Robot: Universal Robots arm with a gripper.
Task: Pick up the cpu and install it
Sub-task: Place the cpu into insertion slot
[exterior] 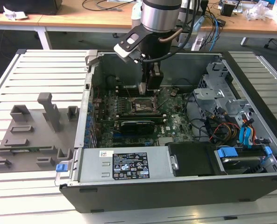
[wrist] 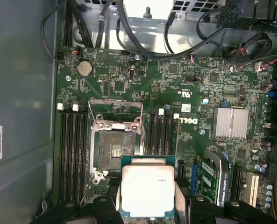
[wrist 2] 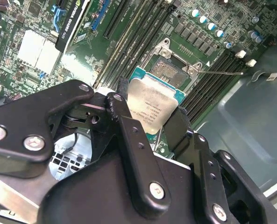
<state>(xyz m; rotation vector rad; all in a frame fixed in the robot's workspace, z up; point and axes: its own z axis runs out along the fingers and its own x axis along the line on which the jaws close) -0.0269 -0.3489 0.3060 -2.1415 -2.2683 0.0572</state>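
The cpu point(wrist: 147, 189) is pinched at two opposite edges by the gripper point(exterior: 150, 87) and is held clear above the motherboard point(wrist: 194, 93) inside the open case point(exterior: 199, 191). It is seen just beside the socket point(wrist: 114, 149), not seated

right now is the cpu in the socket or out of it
Out. The gripper holds the cpu above the board; the socket lies empty.
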